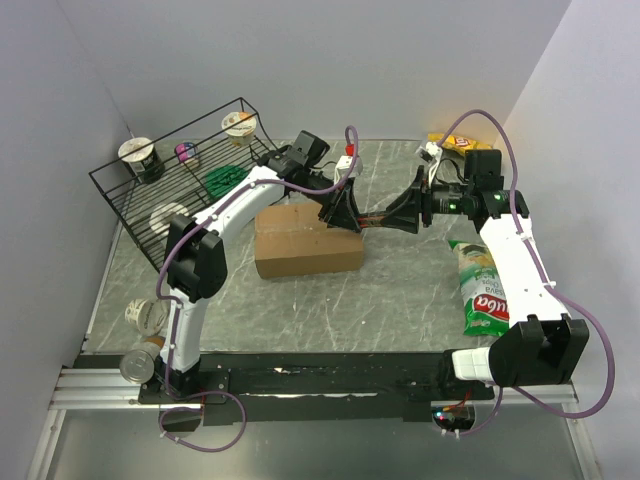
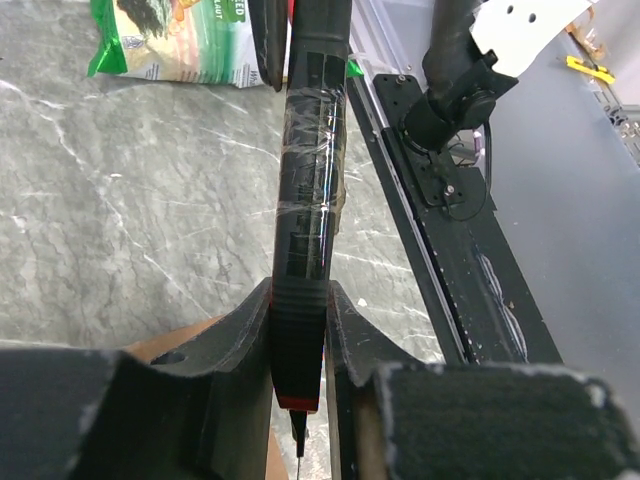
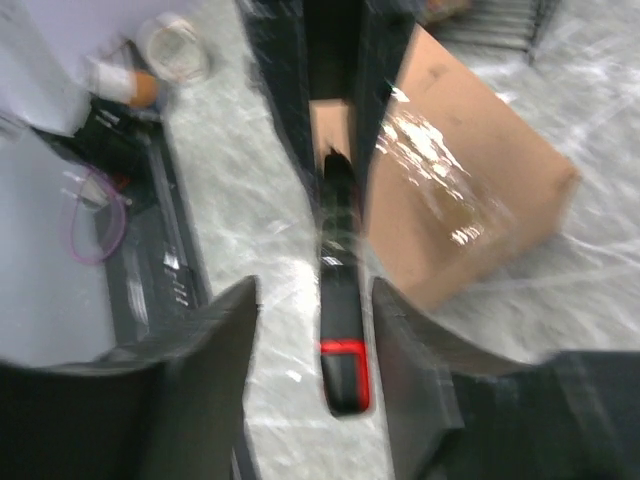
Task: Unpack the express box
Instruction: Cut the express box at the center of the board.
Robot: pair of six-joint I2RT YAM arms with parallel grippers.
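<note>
The express box (image 1: 308, 240), a brown carton with glossy tape along its seam, lies closed in the middle of the table; the right wrist view shows the express box (image 3: 470, 200) too. Just right of it, both grippers meet tip to tip above the table. My left gripper (image 1: 350, 215) (image 2: 300, 300) is shut on the blade end of a black and red box cutter (image 2: 310, 180). My right gripper (image 1: 402, 212) (image 3: 312, 300) stands open around the cutter's (image 3: 340, 340) other end, with a gap on each side.
A black wire rack (image 1: 190, 180) holding cups stands at the back left. A green snack bag (image 1: 482, 290) (image 2: 170, 40) lies by the right arm, a yellow packet (image 1: 450, 141) at the back right. A can and a roll of clear tape sit near the left base.
</note>
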